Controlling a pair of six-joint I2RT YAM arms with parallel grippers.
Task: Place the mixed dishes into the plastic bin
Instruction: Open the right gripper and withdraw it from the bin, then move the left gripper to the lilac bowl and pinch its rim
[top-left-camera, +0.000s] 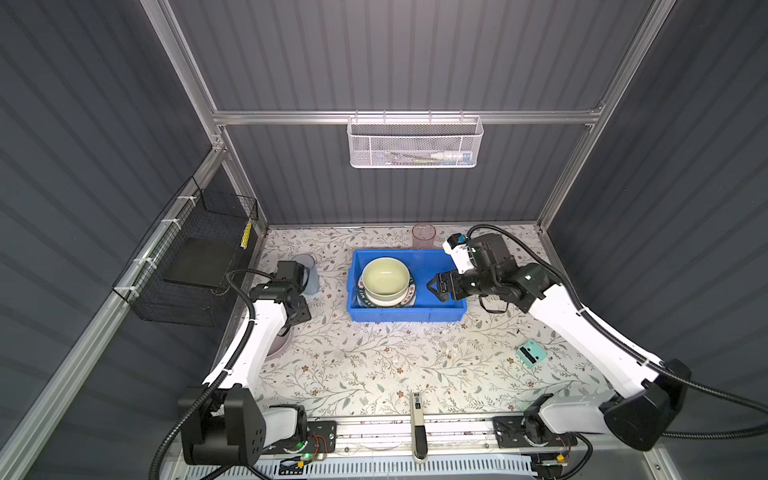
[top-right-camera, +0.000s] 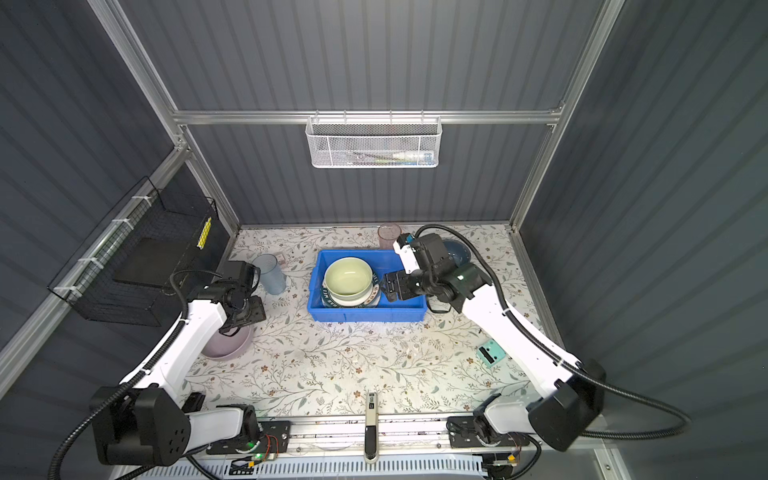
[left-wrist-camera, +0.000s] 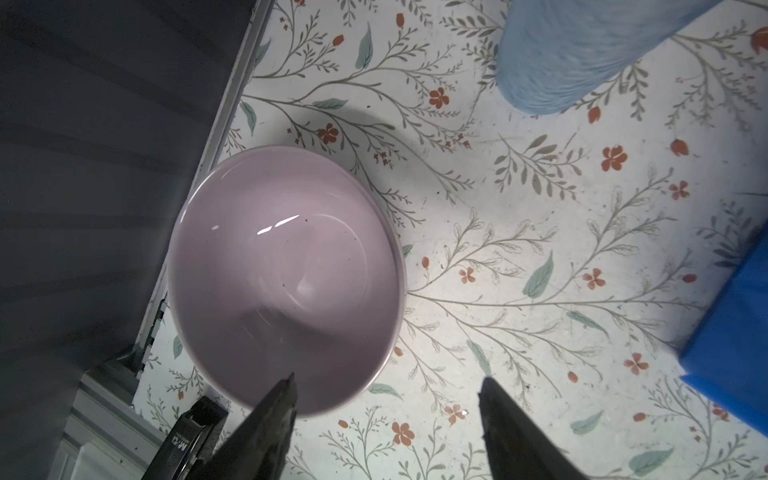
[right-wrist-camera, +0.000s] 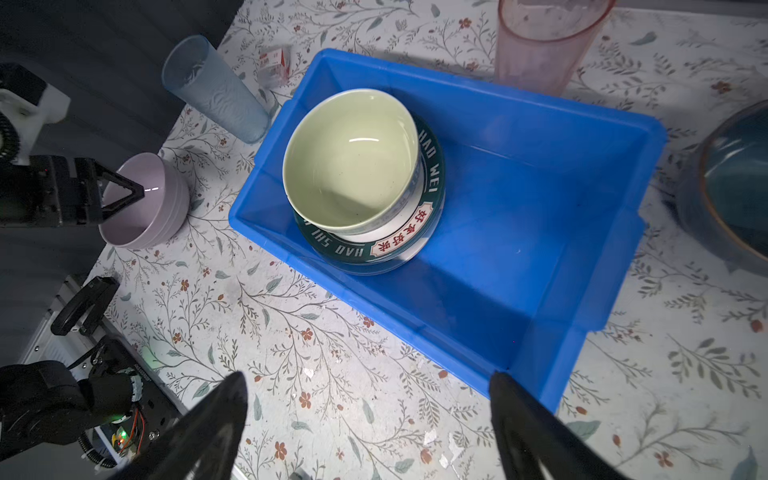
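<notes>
The plastic bin (top-left-camera: 407, 318) (top-right-camera: 365, 316) (right-wrist-camera: 457, 316) holds a pale green bowl (top-left-camera: 386, 276) (right-wrist-camera: 353, 162) stacked on a green lettered plate (right-wrist-camera: 432, 166). My right gripper (top-left-camera: 437, 291) (right-wrist-camera: 368, 374) hangs open and empty over the bin's right end. A lilac bowl (left-wrist-camera: 286, 274) (top-right-camera: 226, 343) sits at the table's left edge. My left gripper (left-wrist-camera: 388, 378) is open above the bowl, near its rim. A blue tumbler (top-left-camera: 309, 276) (left-wrist-camera: 582, 54), a pink tumbler (top-left-camera: 423, 236) (right-wrist-camera: 544, 45) and a grey-blue bowl (top-right-camera: 457, 251) (right-wrist-camera: 731, 183) stand on the table.
A teal block (top-left-camera: 531, 352) lies at the right. A white mesh basket (top-left-camera: 415, 143) hangs on the back wall and a black wire basket (top-left-camera: 195, 266) on the left wall. A handled tool (top-left-camera: 419, 424) lies at the front edge. The left wall runs close beside the lilac bowl.
</notes>
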